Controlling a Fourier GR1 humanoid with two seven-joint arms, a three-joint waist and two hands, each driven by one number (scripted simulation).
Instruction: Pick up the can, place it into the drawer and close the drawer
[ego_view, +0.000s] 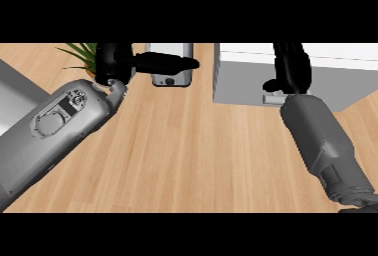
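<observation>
The counter (192, 150) is of pale wood and fills nearly the whole view; at its far left corner stands a green plant (77, 52), and a flat grey panel (11, 87) cuts the left edge. The left forearm (59, 125) comes in from the near left and lies slanted toward the far side; the left hand (114, 57) sits just beside the plant. Its black thumb and fingers reach to the right and pass over an appliance (171, 77), which this hand does not hold. The appliance is silver-grey and is at the far side, between the plant and the drawer (240, 75); whether it touches the wood, I cannot tell. The drawer is a grey box with a white top at the far right. The right forearm (325, 145) rises from the near right corner; the right hand (293, 65) lies over the drawer's grey face with fingers stretched straight toward the far side, holding nothing. A small pale block (274, 98) shows just beside its wrist.
</observation>
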